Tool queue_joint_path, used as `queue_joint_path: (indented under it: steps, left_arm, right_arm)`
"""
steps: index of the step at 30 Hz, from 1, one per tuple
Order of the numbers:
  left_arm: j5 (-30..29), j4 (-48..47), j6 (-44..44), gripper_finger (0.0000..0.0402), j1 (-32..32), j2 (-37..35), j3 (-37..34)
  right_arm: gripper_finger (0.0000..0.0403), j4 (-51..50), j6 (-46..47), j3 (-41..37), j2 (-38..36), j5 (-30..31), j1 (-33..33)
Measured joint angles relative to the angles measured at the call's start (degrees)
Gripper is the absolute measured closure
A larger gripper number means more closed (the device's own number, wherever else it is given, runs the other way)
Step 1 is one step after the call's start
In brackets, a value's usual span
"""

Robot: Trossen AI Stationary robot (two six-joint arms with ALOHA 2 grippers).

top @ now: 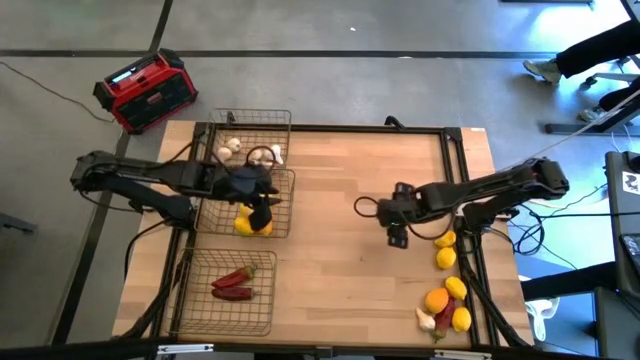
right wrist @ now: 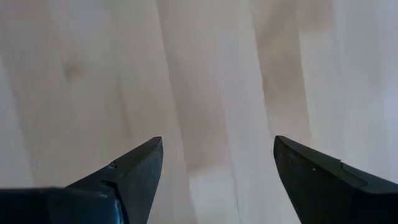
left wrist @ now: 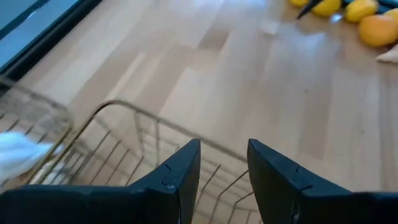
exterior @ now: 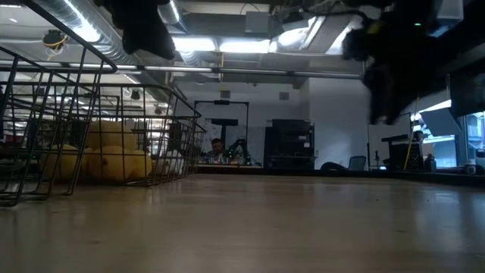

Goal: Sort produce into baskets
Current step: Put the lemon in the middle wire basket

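Table: pale wooden plank tabletop (top: 340,200) in a dark frame; bare in the middle, work at both side edges.
Baskets: three shallow wire-mesh baskets in a row down the left edge. Far basket (top: 250,135) holds whitish garlic bulbs (top: 230,148); middle basket (top: 278,210) holds yellow lemons (top: 250,225); near basket (top: 225,300) holds long red chili peppers (top: 233,284).
Unsorted pile: lemons, a round orange citrus (top: 436,299), one garlic bulb and what looks like a chili, grouped at the table's near right corner (top: 447,290).
Left gripper (top: 260,212): over the middle basket, well above the lemons. Fingers part-way apart with nothing between them in the wrist view, so empty.
Right gripper (top: 396,233): over bare wood at mid-table, near the pile but short of it. Fingers spread wide, empty.
Step in hand: my reading is a lemon has just gone into the middle basket; the right arm stands ready for the next pick.
Next move calls for: right gripper to travel to the pile, settle over one item clear of its neighbours, close on it, carry it to the matching basket.
View differences: the high view alone shows all three baskets and their contents. The low view shows lemons through the mesh (exterior: 114,159) and both arms as dark shapes overhead, no pile. The left wrist view shows basket rim (left wrist: 155,121) and the distant pile (left wrist: 373,28). The right wrist view shows only wood.
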Motion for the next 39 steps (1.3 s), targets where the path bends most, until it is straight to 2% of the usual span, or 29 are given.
queue_joint_path:
  steps: [6,12,19,26,39]
  left_arm:
    - [0.0,8.8,0.3,0.0274,-2.1,0.0,-3.8]
    - [0.0,10.4,0.4,0.0274,-2.6,0.7,-3.9]
    - [-0.4,11.1,0.4,0.0274,-2.6,0.8,-3.9]
    - [-0.4,11.9,1.0,0.0274,-2.6,1.0,-3.9]
    - [-0.4,12.0,1.0,0.0274,-2.5,1.0,-3.9]
  right_arm:
    - [0.0102,-14.7,8.2,0.0,-0.9,-3.7,0.0]
    - [0.0102,-22.7,15.3,0.0,-0.9,-7.4,2.6]
    - [0.0102,-31.7,27.6,-2.0,-0.9,-11.4,7.3]
    - [0.0102,-29.0,29.5,-9.6,-0.9,-19.6,7.5]
    - [0.0102,-29.6,27.7,-10.0,5.7,-20.0,7.5]
